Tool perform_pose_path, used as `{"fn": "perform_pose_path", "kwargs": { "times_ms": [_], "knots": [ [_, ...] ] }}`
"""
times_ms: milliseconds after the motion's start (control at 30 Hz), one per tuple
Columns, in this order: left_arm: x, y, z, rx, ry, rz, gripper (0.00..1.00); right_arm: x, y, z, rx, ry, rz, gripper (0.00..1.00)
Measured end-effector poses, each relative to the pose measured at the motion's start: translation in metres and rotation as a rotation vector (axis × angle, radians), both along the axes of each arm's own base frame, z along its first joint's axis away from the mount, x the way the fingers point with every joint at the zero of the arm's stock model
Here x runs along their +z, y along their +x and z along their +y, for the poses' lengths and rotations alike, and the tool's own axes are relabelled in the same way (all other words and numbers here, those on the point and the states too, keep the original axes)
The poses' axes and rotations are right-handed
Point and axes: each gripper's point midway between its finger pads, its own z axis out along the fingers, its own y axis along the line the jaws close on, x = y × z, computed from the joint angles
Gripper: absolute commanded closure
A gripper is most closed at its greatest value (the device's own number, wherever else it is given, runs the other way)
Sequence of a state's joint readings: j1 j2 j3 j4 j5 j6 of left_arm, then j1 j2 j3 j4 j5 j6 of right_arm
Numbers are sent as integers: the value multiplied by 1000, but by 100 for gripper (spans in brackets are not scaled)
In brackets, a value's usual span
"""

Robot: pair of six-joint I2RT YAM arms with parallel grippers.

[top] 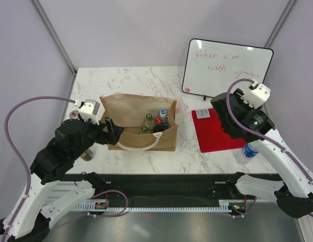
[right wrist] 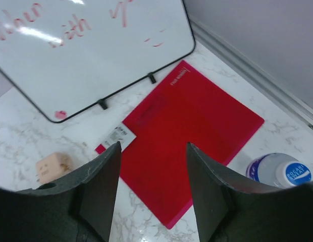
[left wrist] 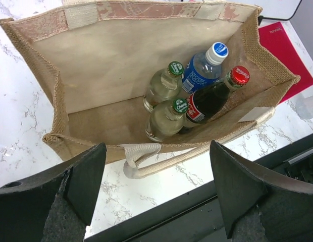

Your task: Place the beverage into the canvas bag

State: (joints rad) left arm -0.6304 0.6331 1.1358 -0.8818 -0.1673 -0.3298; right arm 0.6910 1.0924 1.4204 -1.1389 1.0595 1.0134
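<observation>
— Left hand: jaws spread wide, nothing between them, hanging just off the near long side of the canvas bag. Other one?

— Right hand: jaws parted, empty. It hangs well to the right of the bag, over a red mat.

— Beverage left to load?

— One plastic bottle, white cap, blue label, upright on the bench. Far right of the bag, past the mat, towards the arms' side. Four are already inside the bag, crowded at its right end: two green-capped bottles, a white-capped bottle, a cola bottle.

— Handling?

— My read: fill level can't be told from above. If full, moderately heavy. Thin plastic wall, gives under a squeeze. Round and smooth, so possibly slick. Not fragile. Grip across the body on the label band, below the shoulder, never by the cap.

— And the bag?

— Soft fabric, yet standing open unaided with a wide mouth. The left half of its floor is bare, so aim there, away from the necks already in. The walls would likely fold if nudged, so come in from straight above.
</observation>
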Motion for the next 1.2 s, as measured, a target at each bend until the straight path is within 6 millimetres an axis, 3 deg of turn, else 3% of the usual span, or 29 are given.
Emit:
{"fn": "perform_pose_path", "kwargs": {
  "times_ms": [100,300,467,633,867,1200],
  "knots": [
    [1,-1,-3,-28,4,-5,10,-25,-7,-23,-124,-18,43,33],
    [3,-7,-9,-80,-13,-29,10,-74,-22,-74,-358,-39,127,34],
    [1,-13,-10,-115,-9,-41,9,-83,-42,-109,-515,-4,117,34],
    [1,-16,-14,-148,-15,-48,9,-85,-46,-118,-562,-4,123,34],
    [-9,-26,-12,-176,-23,-68,5,-109,-61,-126,-598,-7,185,30],
    [-4,-30,-11,-182,-38,-97,5,-112,-73,-138,-631,-21,209,26]
  ]
}}
